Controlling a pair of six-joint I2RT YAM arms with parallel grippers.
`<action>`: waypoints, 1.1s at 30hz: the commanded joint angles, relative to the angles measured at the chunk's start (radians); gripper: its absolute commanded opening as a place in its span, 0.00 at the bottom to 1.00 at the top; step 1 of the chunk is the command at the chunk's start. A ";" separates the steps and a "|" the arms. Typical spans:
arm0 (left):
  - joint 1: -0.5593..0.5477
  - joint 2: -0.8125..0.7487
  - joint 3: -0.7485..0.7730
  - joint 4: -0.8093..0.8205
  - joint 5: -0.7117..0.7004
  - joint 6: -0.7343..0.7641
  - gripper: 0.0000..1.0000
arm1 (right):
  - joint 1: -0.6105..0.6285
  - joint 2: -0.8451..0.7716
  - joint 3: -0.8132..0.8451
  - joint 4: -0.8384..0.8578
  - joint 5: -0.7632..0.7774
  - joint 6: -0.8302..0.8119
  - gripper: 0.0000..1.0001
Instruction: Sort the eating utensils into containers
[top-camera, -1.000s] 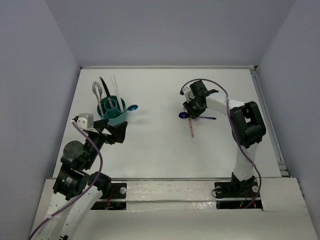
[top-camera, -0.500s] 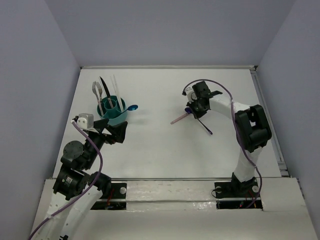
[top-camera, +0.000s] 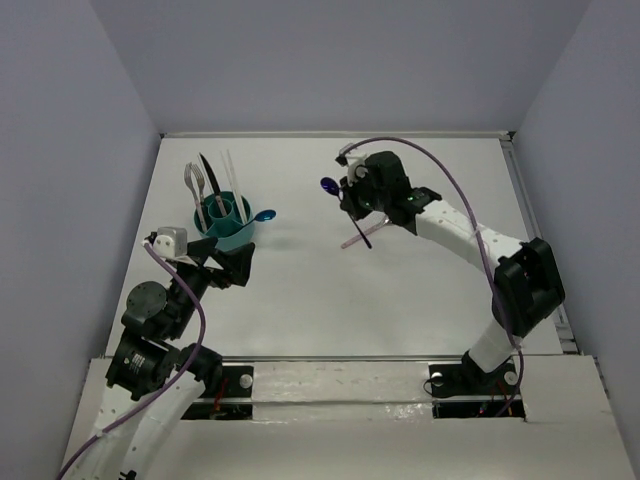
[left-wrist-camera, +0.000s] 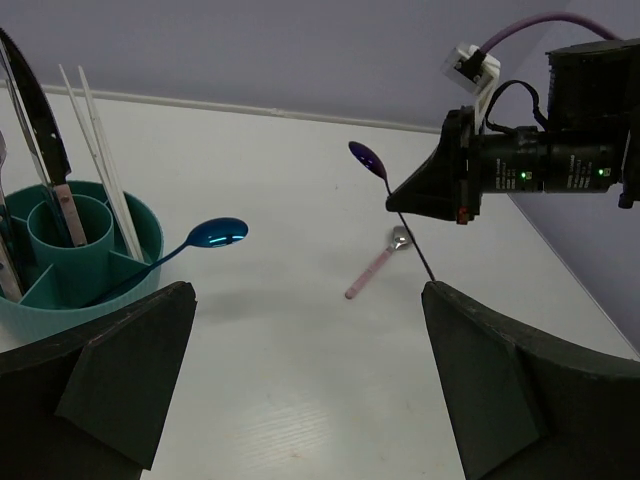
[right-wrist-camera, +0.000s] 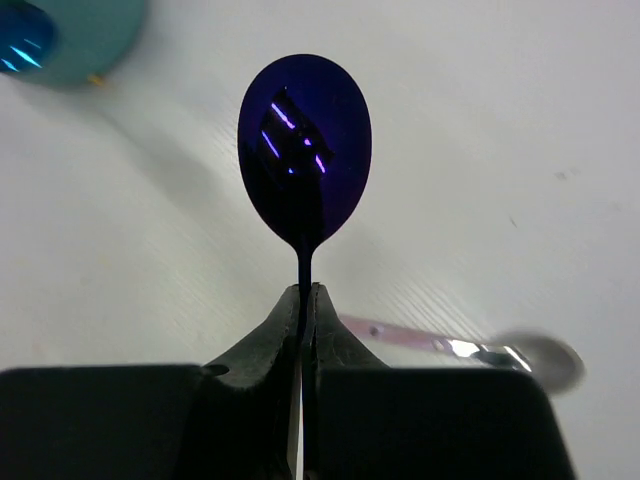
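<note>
My right gripper (top-camera: 347, 199) is shut on the thin handle of a shiny blue-purple spoon (top-camera: 329, 186) and holds it above the table, bowl up and to the left; in the right wrist view (right-wrist-camera: 307, 292) the bowl (right-wrist-camera: 304, 148) stands just past the jaws. A pink-handled silver spoon (top-camera: 357, 237) lies on the table under it, also in the left wrist view (left-wrist-camera: 375, 264). The teal caddy (top-camera: 236, 240) at the left holds a fork (top-camera: 194, 184), a dark knife (top-camera: 209, 176), chopsticks (top-camera: 232, 182) and a blue spoon (top-camera: 264, 215). My left gripper (top-camera: 232, 266) is open and empty, just in front of the caddy.
The table's back wall edge (top-camera: 335, 134) runs behind the caddy and the right arm. A raised rail (top-camera: 535, 240) lines the table's right side. The right arm's purple cable (top-camera: 440, 165) loops above its forearm.
My right gripper has lifted the blue-purple spoon off the table and carried it left and farther back. The pink-handled spoon swung from lengthwise to diagonal, then stayed. The left arm has not moved.
</note>
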 joint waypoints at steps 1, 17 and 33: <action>0.012 0.013 0.024 0.054 0.006 0.003 0.99 | 0.126 -0.008 -0.006 0.394 -0.022 0.173 0.00; 0.012 -0.015 0.024 0.043 -0.024 -0.006 0.99 | 0.310 0.395 0.314 1.071 0.068 0.336 0.00; -0.028 -0.027 0.027 0.041 -0.031 0.001 0.99 | 0.390 0.700 0.623 1.130 0.165 0.289 0.00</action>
